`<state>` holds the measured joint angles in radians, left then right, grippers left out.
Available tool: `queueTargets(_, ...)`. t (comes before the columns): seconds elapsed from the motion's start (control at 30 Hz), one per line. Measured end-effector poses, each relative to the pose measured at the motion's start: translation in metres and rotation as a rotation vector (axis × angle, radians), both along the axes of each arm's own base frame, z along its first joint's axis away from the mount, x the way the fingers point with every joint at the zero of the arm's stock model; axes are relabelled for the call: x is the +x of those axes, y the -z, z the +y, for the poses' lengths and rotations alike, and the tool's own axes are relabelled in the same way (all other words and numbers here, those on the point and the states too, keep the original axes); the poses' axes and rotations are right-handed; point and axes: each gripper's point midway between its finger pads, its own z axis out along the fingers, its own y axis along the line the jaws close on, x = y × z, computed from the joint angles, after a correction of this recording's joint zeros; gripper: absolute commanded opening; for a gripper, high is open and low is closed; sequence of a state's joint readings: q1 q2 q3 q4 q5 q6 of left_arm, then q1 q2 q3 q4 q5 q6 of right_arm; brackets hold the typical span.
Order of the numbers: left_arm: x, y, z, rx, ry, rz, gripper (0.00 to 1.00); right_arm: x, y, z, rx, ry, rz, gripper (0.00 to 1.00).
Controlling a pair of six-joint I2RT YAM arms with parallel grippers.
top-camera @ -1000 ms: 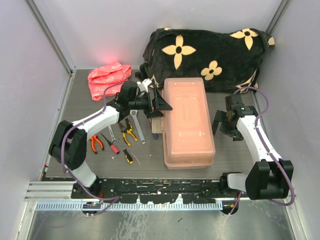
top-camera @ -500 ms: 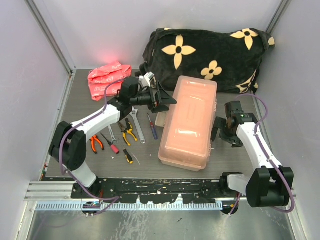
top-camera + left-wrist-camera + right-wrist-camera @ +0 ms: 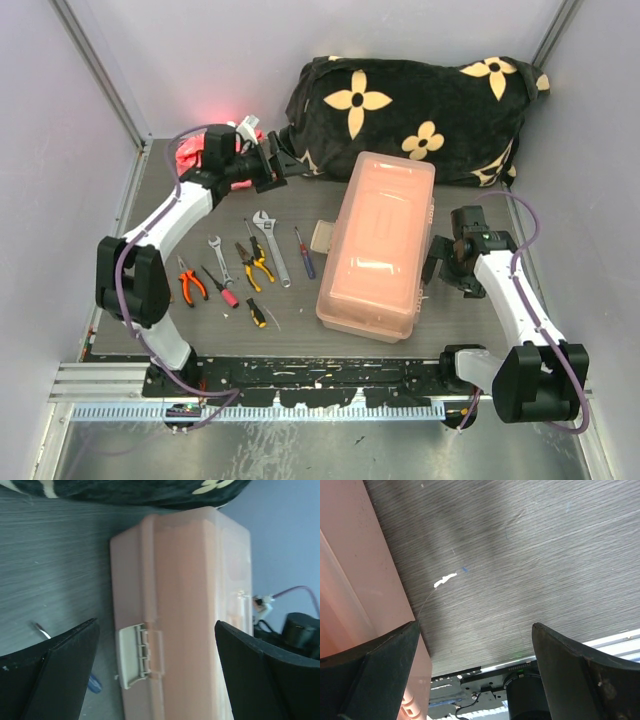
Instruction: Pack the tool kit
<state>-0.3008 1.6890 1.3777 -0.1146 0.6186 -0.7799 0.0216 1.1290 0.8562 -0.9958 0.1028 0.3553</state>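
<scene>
The top view gives you the whole layout. The toolbox (image 3: 378, 245) lies lid-down-shut on the desk (image 3: 228, 221), right of centre in the frame and skewed so its far end leans right. To its left the loose tools lie on the desk: wrenches (image 3: 270, 240), pliers (image 3: 257, 263) and screwdrivers (image 3: 303, 252), all outside the toolbox.

The left end effector (image 3: 285, 165) hangs in the upper left of that view, near the left end of the flowered fabric (image 3: 410, 105) and well apart from the toolbox. Its arm hides most of the pink bag (image 3: 185, 152). The right end effector (image 3: 440, 262) sits just beside the toolbox's right side. From above you cannot tell if they touch.

The left wrist view shows what the top view only hints at. A pale latch (image 3: 134, 655) stands out from the toolbox's side, and a blue screwdriver handle shows to the left of it. The two black fingers (image 3: 50, 680) are spread wide at the lower corners, with nothing between them.

The right wrist view shows only the toolbox's pink wall along the left edge, close to one finger. Between its widely spread fingers you see bare desk and a small white scrap (image 3: 445, 580) on a thin thread. That end effector grips nothing.
</scene>
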Motion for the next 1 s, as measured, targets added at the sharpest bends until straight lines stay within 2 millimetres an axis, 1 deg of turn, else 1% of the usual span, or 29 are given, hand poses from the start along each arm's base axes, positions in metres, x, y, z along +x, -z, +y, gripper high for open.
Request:
queueTargets(0.07,0.009,0.011,0.001,0.054,-0.001,-0.007,0.98,0.001,-0.002,-0.003,-0.008,0.025,-0.006,1.00)
queueTargets(0.13,0.012,0.026,-0.004,0.104,0.022,0.003,0.98,0.005,-0.007,-0.008,-0.024,0.052,-0.018,1.00)
queueTargets(0.2,0.013,0.048,-0.013,0.158,0.055,0.028,0.98,0.009,-0.012,-0.013,-0.038,0.082,-0.037,1.00)
queueTargets(0.27,0.008,0.071,-0.020,0.209,0.091,0.063,0.98,0.013,-0.018,-0.019,-0.059,0.110,-0.057,1.00)
queueTargets(0.33,0.003,0.088,-0.027,0.245,0.122,0.090,0.98,0.015,-0.023,-0.025,-0.075,0.136,-0.073,1.00)
queueTargets(0.4,-0.004,0.101,-0.034,0.279,0.155,0.110,0.98,0.015,-0.027,-0.033,-0.091,0.168,-0.084,1.00)
queueTargets(0.47,-0.012,0.110,-0.041,0.304,0.186,0.120,0.98,0.012,-0.028,-0.040,-0.103,0.198,-0.084,1.00)
queueTargets(0.57,-0.022,0.111,-0.052,0.318,0.227,0.114,0.98,0.007,-0.027,-0.052,-0.111,0.248,-0.068,1.00)
queueTargets(0.7,-0.029,0.104,-0.066,0.315,0.262,0.091,0.98,0.001,-0.022,-0.061,-0.113,0.287,-0.048,1.00)
queueTargets(0.87,-0.034,0.098,-0.073,0.298,0.282,0.084,0.98,-0.006,-0.014,-0.059,-0.106,0.279,-0.015,1.00)
queueTargets(1.0,-0.038,0.088,-0.074,0.277,0.281,0.086,0.98,-0.009,-0.001,-0.053,-0.075,0.265,0.037,1.00)
